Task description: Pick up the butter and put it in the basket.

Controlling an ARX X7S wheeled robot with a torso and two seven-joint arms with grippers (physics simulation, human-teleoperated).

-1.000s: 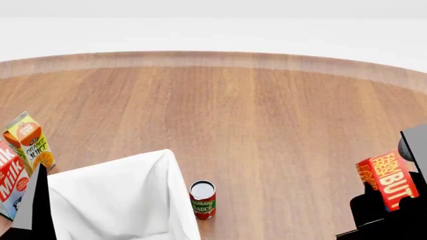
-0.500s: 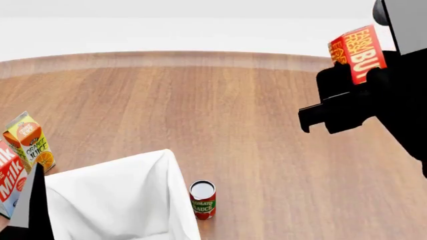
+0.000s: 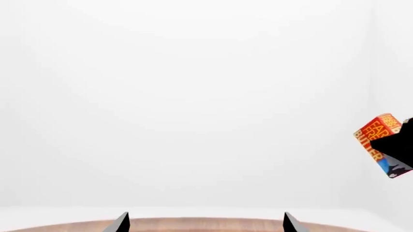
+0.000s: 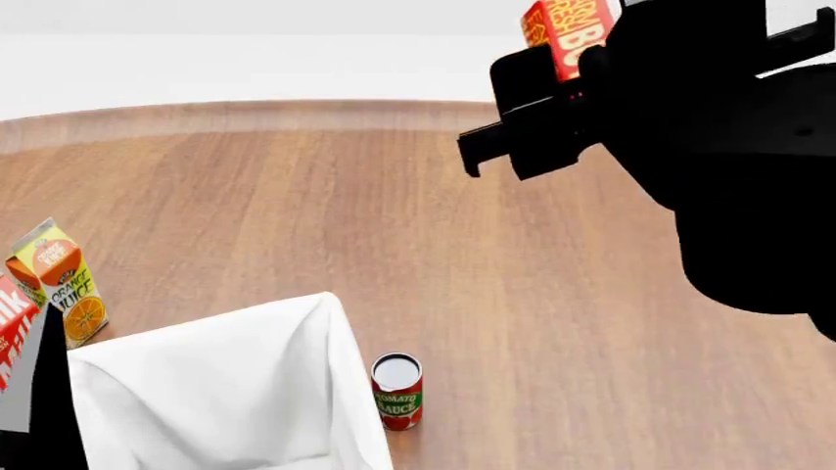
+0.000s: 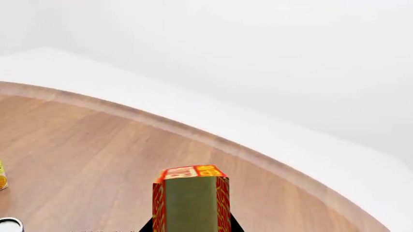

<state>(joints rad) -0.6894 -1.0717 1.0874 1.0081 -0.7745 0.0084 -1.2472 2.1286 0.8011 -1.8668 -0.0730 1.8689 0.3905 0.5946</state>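
Item 1, butter: clamped in right gripper, held high above wooden table, well apart from basket; same box visible from right wrist, end-on between dark jaws.
Item 2, basket: white liner only in view, near edge of table, toward left side of head view.
Item 3, left gripper: 2 fingertips visible, spread wide, holding nothing.
Item 4, obstacles: tomato sauce can just beside basket; orange juice carton beyond it.
Handling, as judged: carry across at height, centre over liner, well inside rim nearest can; lower before release, avoiding drop from height; keep grip firm, box level, until over cloth.
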